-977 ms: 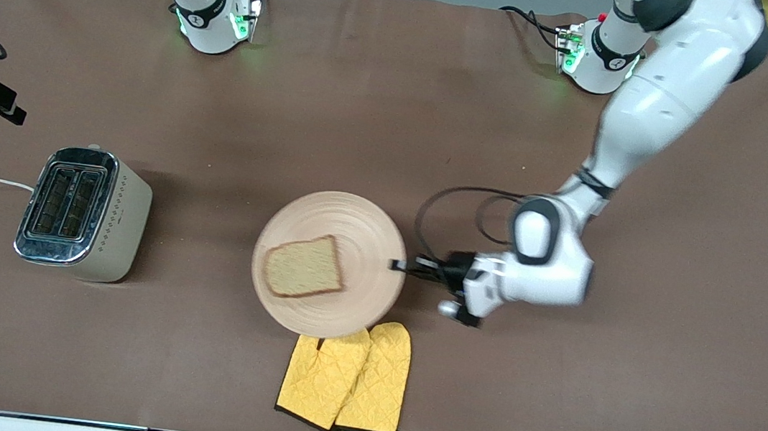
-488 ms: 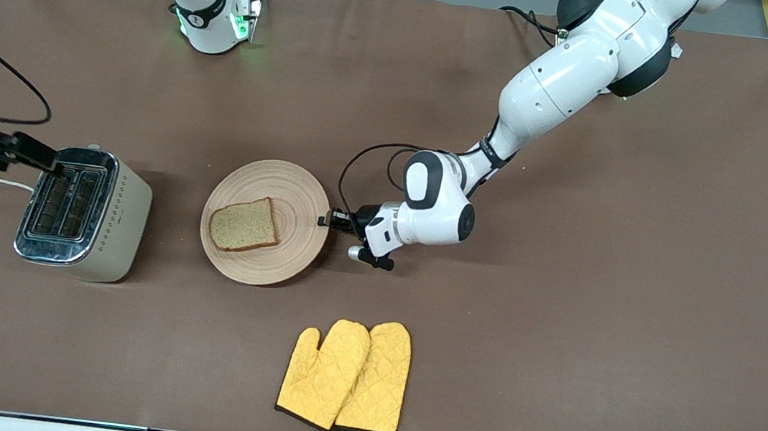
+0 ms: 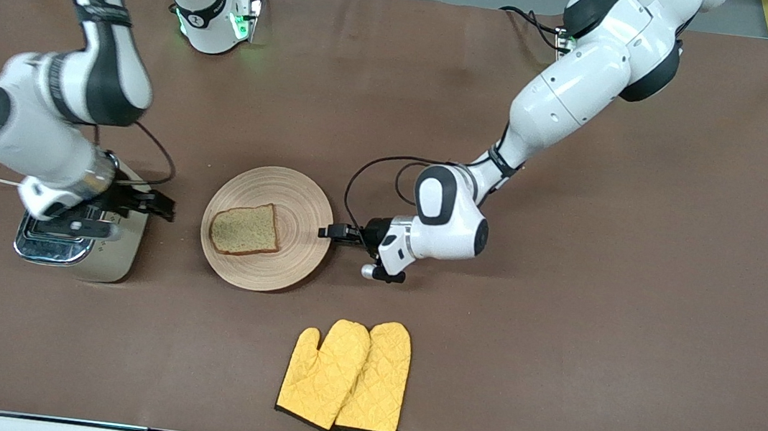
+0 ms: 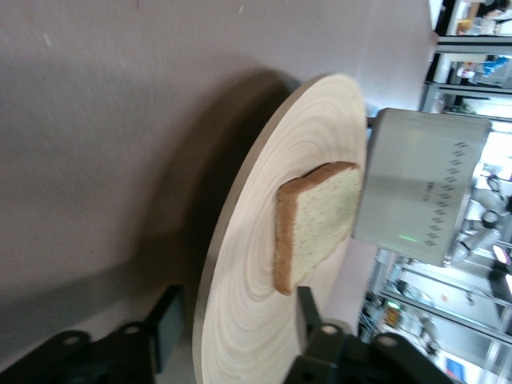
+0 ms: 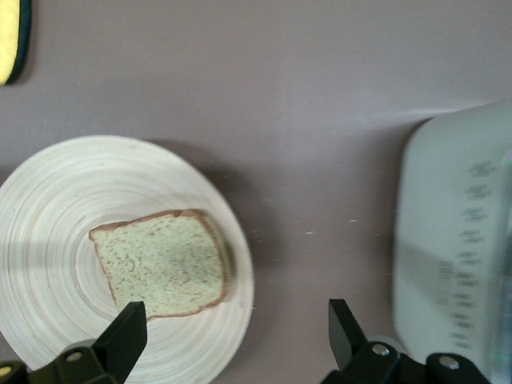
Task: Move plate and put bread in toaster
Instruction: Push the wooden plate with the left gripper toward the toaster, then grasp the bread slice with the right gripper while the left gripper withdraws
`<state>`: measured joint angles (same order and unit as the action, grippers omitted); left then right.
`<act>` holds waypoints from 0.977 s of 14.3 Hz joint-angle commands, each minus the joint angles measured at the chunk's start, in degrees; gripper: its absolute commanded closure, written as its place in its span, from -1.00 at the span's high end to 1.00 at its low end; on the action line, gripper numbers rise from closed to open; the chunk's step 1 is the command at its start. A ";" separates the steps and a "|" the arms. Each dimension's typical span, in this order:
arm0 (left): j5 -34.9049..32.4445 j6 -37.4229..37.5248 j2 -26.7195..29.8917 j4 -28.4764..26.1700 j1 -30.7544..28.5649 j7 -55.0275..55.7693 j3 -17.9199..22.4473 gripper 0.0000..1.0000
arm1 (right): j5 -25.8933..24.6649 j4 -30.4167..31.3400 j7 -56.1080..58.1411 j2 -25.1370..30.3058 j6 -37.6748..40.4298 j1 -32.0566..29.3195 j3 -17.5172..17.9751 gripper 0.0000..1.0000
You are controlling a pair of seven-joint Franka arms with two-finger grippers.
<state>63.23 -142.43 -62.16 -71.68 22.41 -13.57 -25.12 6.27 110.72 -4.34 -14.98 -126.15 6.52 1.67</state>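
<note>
Left gripper: I see its fingers straddling the rim of the plate, one under the edge, one above it on the ringed face. Gap is over half open and widening, around the rim at the side toward the left arm's end of the table. The left wrist view confirms both fingertips apart, either side of the wooden edge.

Plate sits between the toaster and the left gripper, farther from the front camera than the yellow oven mitts. I cannot tell whether it rests flat on the table or is lifted slightly.

Bread: lying flat on the plate, off-centre toward the toaster side, well apart from the left fingertips.

Right gripper: over the gap between toaster and plate, just beside the toaster's upper edge. Fingers spread wide, holding nothing. In the right wrist view the bread lies partly between the two fingertips but below them, untouched; the toaster shows at the edge.
</note>
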 commanded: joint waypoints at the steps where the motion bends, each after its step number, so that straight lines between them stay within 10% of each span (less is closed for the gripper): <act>1: -2.13 10.29 2.30 -0.04 -4.12 0.39 3.92 1.00 | 0.50 4.48 -0.41 -1.54 -8.27 1.82 -0.44 1.00; 5: -12.22 24.63 2.57 3.47 -10.62 0.30 8.07 1.00 | 0.50 7.85 -0.50 -4.62 -15.70 3.15 -0.35 0.93; 10: -32.33 35.45 6.52 4.61 -19.93 -0.49 8.16 1.00 | 0.50 8.02 -0.67 -5.15 -15.26 3.32 -0.26 -0.01; 14: -48.24 39.25 12.74 4.79 -23.20 -3.30 8.16 1.00 | 0.58 7.76 -0.67 -7.17 -15.97 3.50 -0.26 -0.10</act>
<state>21.78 -104.93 -54.12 -65.93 -1.03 -16.28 -17.30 6.27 117.92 -4.63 -21.63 -141.17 9.40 1.64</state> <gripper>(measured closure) 0.000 0.542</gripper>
